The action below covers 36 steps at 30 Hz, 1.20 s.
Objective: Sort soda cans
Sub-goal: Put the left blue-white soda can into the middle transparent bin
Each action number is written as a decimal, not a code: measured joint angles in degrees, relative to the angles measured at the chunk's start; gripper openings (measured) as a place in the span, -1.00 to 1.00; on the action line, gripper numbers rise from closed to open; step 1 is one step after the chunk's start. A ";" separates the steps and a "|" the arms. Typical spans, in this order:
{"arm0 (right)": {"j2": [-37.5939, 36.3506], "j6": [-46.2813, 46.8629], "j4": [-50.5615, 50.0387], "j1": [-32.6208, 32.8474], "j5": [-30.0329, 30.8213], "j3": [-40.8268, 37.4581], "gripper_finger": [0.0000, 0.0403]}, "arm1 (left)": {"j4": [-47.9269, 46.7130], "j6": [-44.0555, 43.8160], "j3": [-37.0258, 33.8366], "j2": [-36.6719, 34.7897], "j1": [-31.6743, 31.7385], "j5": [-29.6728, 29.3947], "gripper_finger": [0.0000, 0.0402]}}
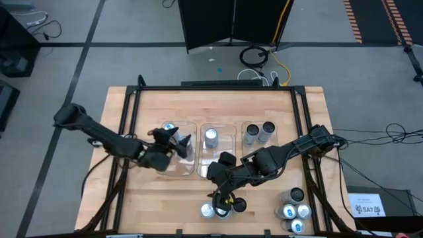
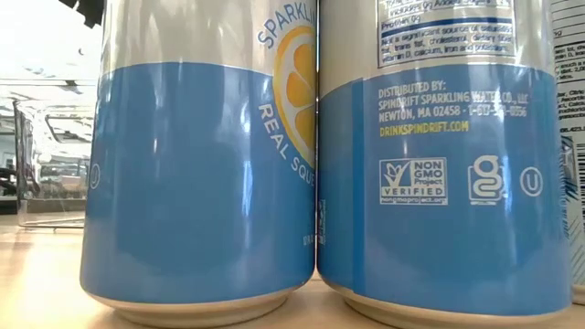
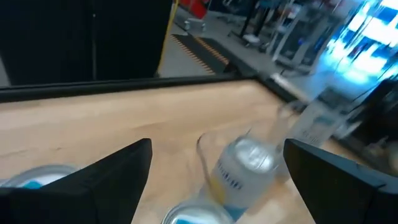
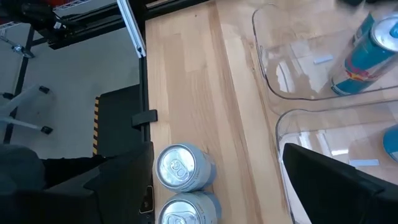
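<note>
Silver-topped soda cans stand clustered at the wooden table's near edge, directly below the open, empty right gripper. The left gripper, likewise open and empty, hovers over the left clear plastic rectangular tray.

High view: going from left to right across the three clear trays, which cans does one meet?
Two cans, one with a blue top, in the left tray → one silver can in the middle tray → two dark-topped cans in the right tray.
</note>
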 joint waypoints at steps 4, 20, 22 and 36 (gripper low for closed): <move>0.00 1.07 -3.73 0.04 1.00 0.00 0.74 | 2.96 0.00 0.02 -5.88 -0.43 4.14 0.86; 0.00 25.50 -24.66 -0.02 11.67 -0.02 0.74 | 6.83 18.71 0.04 -19.21 -1.53 33.62 0.86; 0.00 25.88 -24.58 -0.13 11.94 -0.02 0.74 | 8.05 23.14 0.07 -19.68 -1.53 34.25 0.86; 0.00 18.70 -14.41 -2.95 14.80 -0.02 0.74 | -18.42 40.70 16.33 -17.26 -2.85 35.74 0.86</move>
